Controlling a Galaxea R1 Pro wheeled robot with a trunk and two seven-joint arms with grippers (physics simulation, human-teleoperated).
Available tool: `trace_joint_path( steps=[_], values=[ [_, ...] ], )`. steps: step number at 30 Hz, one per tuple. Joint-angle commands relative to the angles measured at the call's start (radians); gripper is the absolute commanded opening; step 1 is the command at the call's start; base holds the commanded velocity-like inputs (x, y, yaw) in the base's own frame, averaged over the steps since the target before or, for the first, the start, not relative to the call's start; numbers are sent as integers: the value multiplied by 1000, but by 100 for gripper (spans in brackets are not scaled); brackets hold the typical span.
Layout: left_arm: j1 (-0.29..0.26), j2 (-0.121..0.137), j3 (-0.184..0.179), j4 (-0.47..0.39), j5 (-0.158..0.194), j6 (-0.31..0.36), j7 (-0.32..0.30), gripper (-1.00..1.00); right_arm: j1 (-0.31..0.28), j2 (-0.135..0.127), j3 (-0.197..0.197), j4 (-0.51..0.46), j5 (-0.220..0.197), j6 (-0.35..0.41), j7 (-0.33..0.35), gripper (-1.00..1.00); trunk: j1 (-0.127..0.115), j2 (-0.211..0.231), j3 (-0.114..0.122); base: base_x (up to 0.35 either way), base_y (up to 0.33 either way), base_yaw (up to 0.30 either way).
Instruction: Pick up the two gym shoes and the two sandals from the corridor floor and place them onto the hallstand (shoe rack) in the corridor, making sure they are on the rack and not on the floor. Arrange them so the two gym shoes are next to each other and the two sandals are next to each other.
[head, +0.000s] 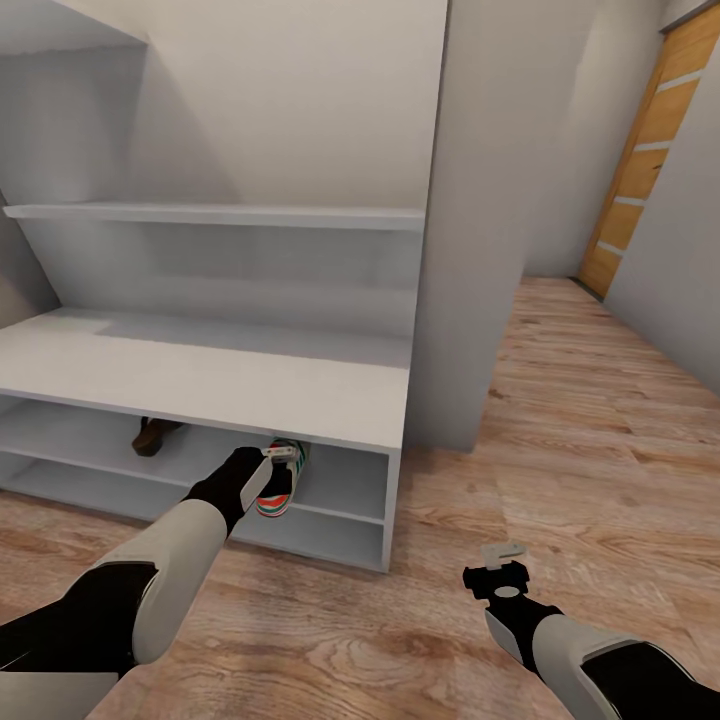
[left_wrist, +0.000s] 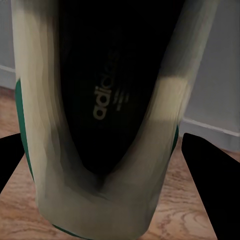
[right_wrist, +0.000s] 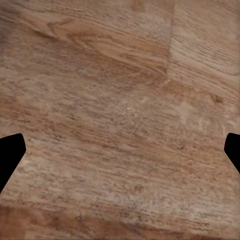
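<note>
1. Step in hand, as I judge it: placing a gym shoe (head: 277, 487) into the upper open compartment of the hallstand (head: 230, 385).
2. Left gripper (head: 280, 458): at the compartment's mouth, seemingly clamped on the shoe. In the left wrist view the shoe's dark insole (left_wrist: 107, 95) lies between the dark fingers (left_wrist: 207, 167).
3. Right gripper (head: 503, 572): spread wide, holding nothing, hovering over the bare corridor floor (head: 560, 440).
4. Compartment contents: a brown sandal (head: 152, 436) lies deeper in the same shelf, well apart from the left gripper. The lower compartment looks bare.
5. Next move likely calls for lowering the shoe fully onto the shelf, then releasing.
</note>
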Motion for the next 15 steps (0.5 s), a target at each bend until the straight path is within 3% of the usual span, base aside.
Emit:
trace_joint_path(
  steps=[1,15],
  values=[
    [0,-1,4,-2,10,4,8,-100,-2,0,7,4,-6,-7,-1,100,0,0,-1,25,0,0],
    [0,-1,4,0,10,3,8,-100,-2,0,7,4,-6,-7,-1,100,0,0,-1,18,0,0]
  ],
)
